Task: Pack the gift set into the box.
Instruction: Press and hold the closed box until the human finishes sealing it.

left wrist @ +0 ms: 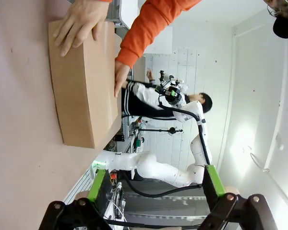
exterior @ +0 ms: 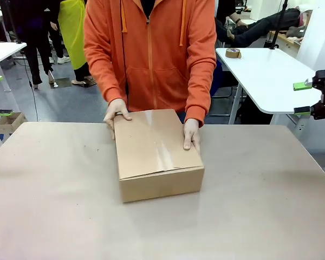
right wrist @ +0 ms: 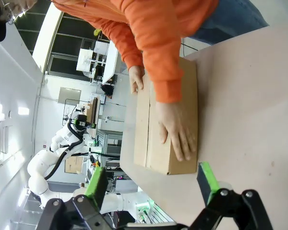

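Box point(exterior: 157, 154) sitting mid-table point(exterior: 54, 206) toward far edge, flaps shut; gift set probably lying hidden inside. Person pressing one hand point(exterior: 117, 112) and other hand point(exterior: 191, 135) on top, likely keeping flaps flat. Right gripper point(exterior: 302, 99) hovering beyond right edge, fingers spread, empty. Left gripper point(left wrist: 155, 182) gaping too, holding nothing.

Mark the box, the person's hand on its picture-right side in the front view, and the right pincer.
box point(exterior: 154, 143): front view, on the closed top flap.
hand point(exterior: 191, 135): front view, on the back of the hand resting on the box.
right pincer point(exterior: 302, 98): front view, midway between its green fingertips.
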Action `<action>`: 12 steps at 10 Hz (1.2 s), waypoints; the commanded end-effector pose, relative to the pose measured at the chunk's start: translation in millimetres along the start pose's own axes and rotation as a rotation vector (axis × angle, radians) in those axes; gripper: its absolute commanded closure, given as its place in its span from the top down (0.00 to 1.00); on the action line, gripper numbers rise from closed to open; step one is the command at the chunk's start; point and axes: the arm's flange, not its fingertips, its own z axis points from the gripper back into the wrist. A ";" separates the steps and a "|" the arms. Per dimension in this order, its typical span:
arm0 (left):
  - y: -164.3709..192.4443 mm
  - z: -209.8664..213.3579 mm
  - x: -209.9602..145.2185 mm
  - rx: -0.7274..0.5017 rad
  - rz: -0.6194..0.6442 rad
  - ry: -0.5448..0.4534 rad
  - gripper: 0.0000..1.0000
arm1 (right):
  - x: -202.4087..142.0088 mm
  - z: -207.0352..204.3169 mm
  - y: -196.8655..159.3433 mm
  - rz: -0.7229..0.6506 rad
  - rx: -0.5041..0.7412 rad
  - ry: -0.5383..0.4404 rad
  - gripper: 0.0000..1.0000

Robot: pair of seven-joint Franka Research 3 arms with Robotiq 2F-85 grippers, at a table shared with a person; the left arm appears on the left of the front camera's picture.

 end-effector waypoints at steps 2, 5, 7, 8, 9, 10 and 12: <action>-0.2 -1.5 -3.1 0.002 -0.009 -0.003 1.00 | -0.1 -2.3 2.0 -0.003 0.020 -0.014 1.00; -0.2 -1.5 -3.1 0.002 -0.009 -0.003 1.00 | -0.1 -2.3 2.0 -0.003 0.020 -0.014 1.00; -12.2 -28.9 10.9 0.053 -0.066 0.122 1.00 | -3.3 -22.8 19.1 0.124 -0.033 0.070 1.00; -25.3 -64.7 20.7 0.126 -0.154 0.158 1.00 | -5.2 -49.8 36.7 0.216 -0.057 0.105 1.00; -35.8 -113.4 20.7 0.126 -0.305 0.278 1.00 | -14.6 -90.3 59.6 0.399 -0.032 0.143 1.00; -37.7 -156.4 17.9 0.124 -0.452 0.371 1.00 | -29.3 -129.2 79.9 0.578 0.032 0.202 1.00; -11.5 -230.5 19.2 0.007 -0.802 0.504 1.00 | -61.5 -203.2 102.3 0.915 0.208 0.213 1.00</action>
